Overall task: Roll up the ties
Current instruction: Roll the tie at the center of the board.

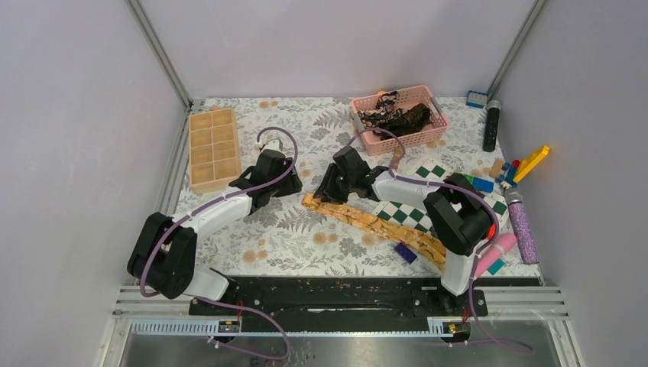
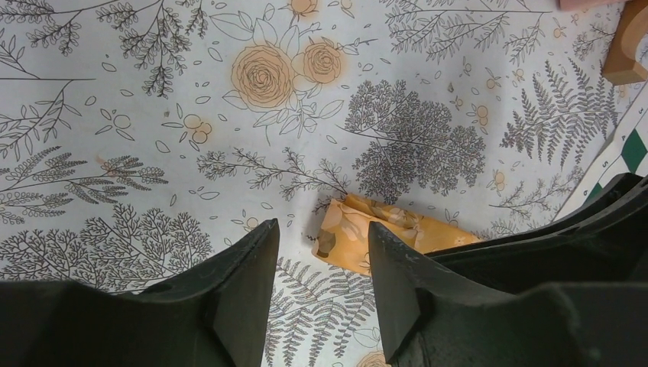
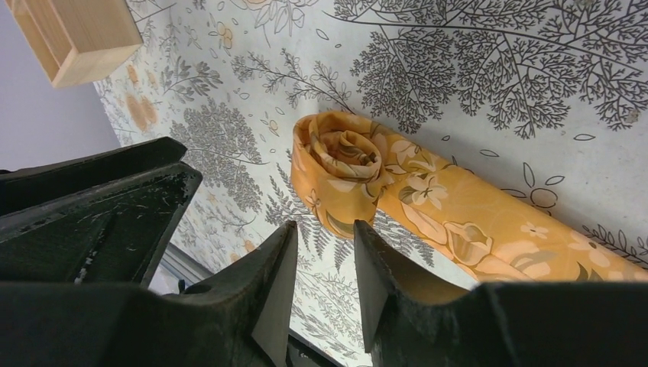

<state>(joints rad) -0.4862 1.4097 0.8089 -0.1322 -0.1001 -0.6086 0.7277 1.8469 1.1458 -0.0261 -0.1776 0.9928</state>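
A golden-tan tie (image 1: 374,223) lies diagonally across the floral table cover. Its left end is wound into a small roll (image 3: 341,157), seen from the side in the left wrist view as an orange fold (image 2: 359,237). My right gripper (image 3: 325,225) hovers just short of that roll, jaws narrowly apart and holding nothing; from above it sits at the tie's left end (image 1: 321,193). My left gripper (image 2: 322,226) is open over the cloth, and in its wrist view the roll starts between its fingertips and reaches past the right one; from above it is to the left of the roll (image 1: 292,182). Dark ties (image 1: 397,116) are heaped in the pink basket (image 1: 405,141).
A wooden compartment tray (image 1: 214,149) stands at the back left. A green-and-white checkered board (image 1: 409,215) lies under the tie's right half. A blue block (image 1: 406,252), toy bricks (image 1: 527,164), a black cylinder (image 1: 491,126) and a purple glitter tube (image 1: 522,225) lie to the right.
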